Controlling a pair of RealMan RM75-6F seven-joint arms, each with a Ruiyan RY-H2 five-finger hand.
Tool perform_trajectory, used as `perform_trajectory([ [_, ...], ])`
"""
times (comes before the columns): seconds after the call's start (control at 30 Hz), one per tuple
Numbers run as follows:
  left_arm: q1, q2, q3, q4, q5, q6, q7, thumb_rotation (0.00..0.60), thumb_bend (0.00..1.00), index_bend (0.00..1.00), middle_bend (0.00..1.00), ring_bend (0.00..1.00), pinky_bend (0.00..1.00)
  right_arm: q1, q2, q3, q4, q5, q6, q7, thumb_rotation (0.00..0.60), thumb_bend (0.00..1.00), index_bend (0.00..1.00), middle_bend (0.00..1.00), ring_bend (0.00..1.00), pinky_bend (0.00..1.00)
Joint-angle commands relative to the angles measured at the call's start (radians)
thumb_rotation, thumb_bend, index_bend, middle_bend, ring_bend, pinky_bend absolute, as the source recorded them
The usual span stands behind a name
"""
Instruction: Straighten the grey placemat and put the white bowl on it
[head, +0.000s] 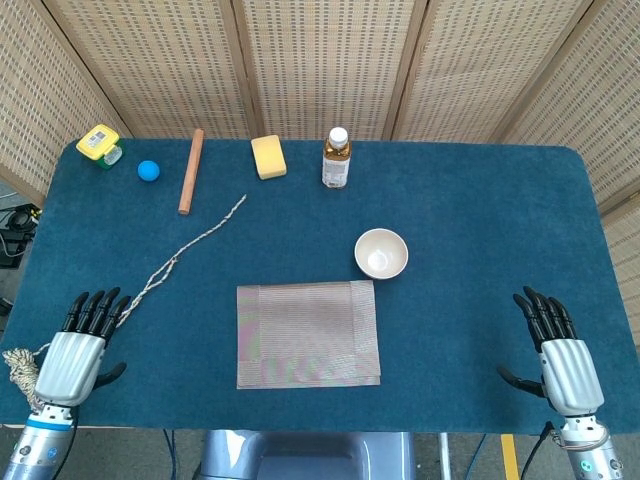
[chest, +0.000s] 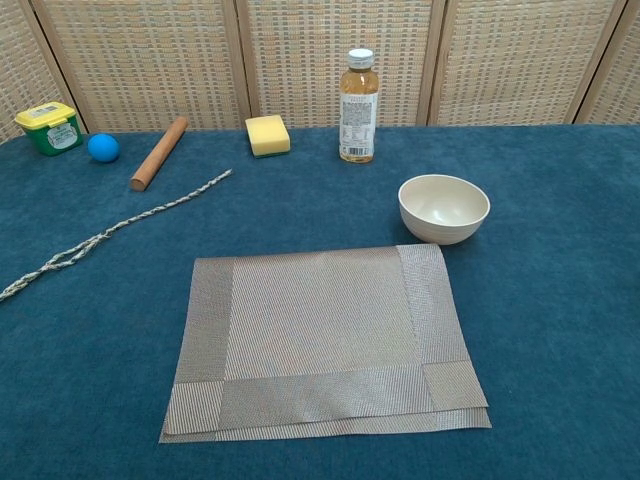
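Fingers of the left hand (head: 75, 352) and right hand (head: 560, 362) are extended, spread and grasping nothing, at the tabletop's (head: 480, 200) near corners. The grey placemat (head: 308, 333) lies folded at the near edge's middle; the white bowl (head: 381, 253) sits just off its far right corner, before woven wall panels (head: 320, 60).

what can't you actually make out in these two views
- Left hand and right hand: head view only; the chest view's frame leaves them out.
- Placemat: the folded-under layer, except a thin strip along its near edge, is covered by the top layer.
- Bottle label: print too small to read.
- Rope: its end runs off the chest view's left edge.
- Green tub: lid text too small.
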Motion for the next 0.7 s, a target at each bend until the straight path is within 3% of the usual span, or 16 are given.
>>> perform_trajectory([
  [0.03, -0.024, -0.035, 0.005, -0.01, 0.009, -0.039, 0.05, 0.6, 0.0, 0.0, 0.0, 0.0, 0.0, 0.0, 0.002, -0.001, -0.001, -0.002, 0.001, 0.002, 0.6, 0.13, 0.0, 0.0, 0.0, 0.0],
  [0.33, -0.082, -0.164, 0.017, -0.005, 0.008, -0.161, 0.222, 0.6, 0.0, 0.0, 0.0, 0.0, 0.0, -0.005, 0.015, -0.003, -0.007, -0.009, 0.01, 0.026, 0.6, 0.13, 0.0, 0.0, 0.0, 0.0],
  [0.7, -0.139, -0.316, 0.02, 0.05, -0.03, -0.275, 0.341, 0.6, 0.04, 0.0, 0.0, 0.0, 0.0, -0.004, 0.026, 0.0, -0.01, -0.002, 0.008, 0.051, 0.6, 0.13, 0.0, 0.0, 0.0, 0.0],
])
